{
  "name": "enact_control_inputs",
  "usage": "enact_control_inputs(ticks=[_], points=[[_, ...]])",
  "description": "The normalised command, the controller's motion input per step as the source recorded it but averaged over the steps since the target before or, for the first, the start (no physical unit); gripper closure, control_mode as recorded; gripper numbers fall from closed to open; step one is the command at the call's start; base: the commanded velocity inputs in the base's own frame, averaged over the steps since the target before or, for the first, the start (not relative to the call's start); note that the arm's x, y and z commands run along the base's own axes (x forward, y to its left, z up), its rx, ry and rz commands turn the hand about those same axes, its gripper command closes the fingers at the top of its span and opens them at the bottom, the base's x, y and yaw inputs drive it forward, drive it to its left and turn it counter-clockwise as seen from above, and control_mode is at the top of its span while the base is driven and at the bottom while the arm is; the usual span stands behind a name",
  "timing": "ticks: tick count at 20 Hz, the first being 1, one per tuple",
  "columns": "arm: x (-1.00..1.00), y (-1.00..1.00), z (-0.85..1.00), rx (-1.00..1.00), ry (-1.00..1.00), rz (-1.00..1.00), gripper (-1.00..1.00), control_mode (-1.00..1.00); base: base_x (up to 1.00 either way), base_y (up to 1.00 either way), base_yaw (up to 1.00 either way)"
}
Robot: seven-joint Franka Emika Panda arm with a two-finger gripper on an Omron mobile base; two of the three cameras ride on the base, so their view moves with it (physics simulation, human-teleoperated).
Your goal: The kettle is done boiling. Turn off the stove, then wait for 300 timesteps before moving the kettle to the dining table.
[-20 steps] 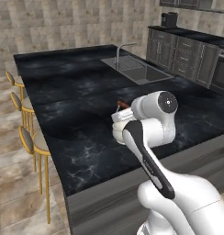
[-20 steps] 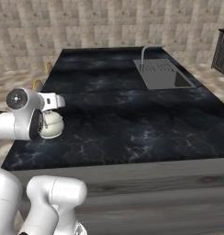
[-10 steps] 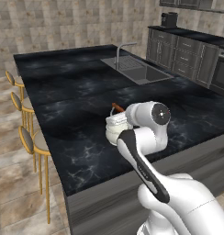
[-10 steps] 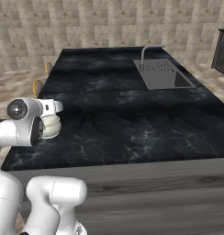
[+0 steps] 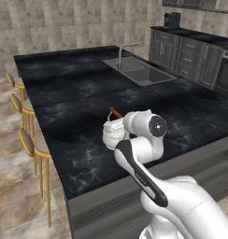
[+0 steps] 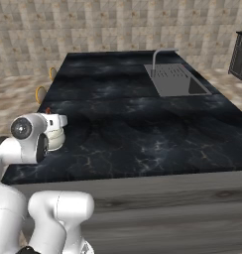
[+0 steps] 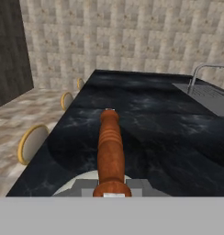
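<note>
The small white kettle [image 5: 112, 134] is at the near left part of the dining table [image 5: 78, 93], down at its black marble top; whether it touches I cannot tell. My gripper [image 5: 119, 117] is shut on the kettle's red-orange handle [image 7: 109, 142], which runs straight away from the fingers in the hand view. From the right base view the kettle [image 6: 56, 139] sits just behind my wrist, near the table's [image 6: 143, 129] front left corner, with the gripper [image 6: 51, 117] over it. The stove is partly in view at the far right edge of the left base view.
An inset sink [image 5: 140, 73] with a faucet [image 5: 121, 50] lies far back on the table. Gold-framed stools [image 5: 34, 143] line its left side. Dark grey cabinets [image 5: 186, 53] stand at the back right. Bare marble stretches to the right of the kettle.
The arm has come down and brought the kettle lower, close to the tabletop and slightly nearer the front edge. The gripper has stayed shut on the handle.
</note>
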Motion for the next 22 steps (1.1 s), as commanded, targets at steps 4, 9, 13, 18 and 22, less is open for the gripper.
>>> enact_control_inputs(ticks=[4, 9, 13, 18, 22], points=[[0.23, 0.14, -0.12, 0.0, 0.03, 0.0, 1.0, -1.0, 0.0, 0.0, 0.0], [0.19, 0.14, -0.18, 0.0, 0.04, 0.0, 1.0, -1.0, 0.0, 0.0, 0.0], [0.09, 0.08, -0.3, 0.0, 0.02, 0.0, 1.0, -1.0, 0.0, 0.0, 0.0], [0.06, 0.05, -0.25, 0.0, 0.0, 0.0, 1.0, -1.0, 0.0, 0.0, 0.0], [0.0, 0.05, -0.24, 0.0, 0.0, 0.0, 1.0, -1.0, 0.0, 0.0, 0.0]])
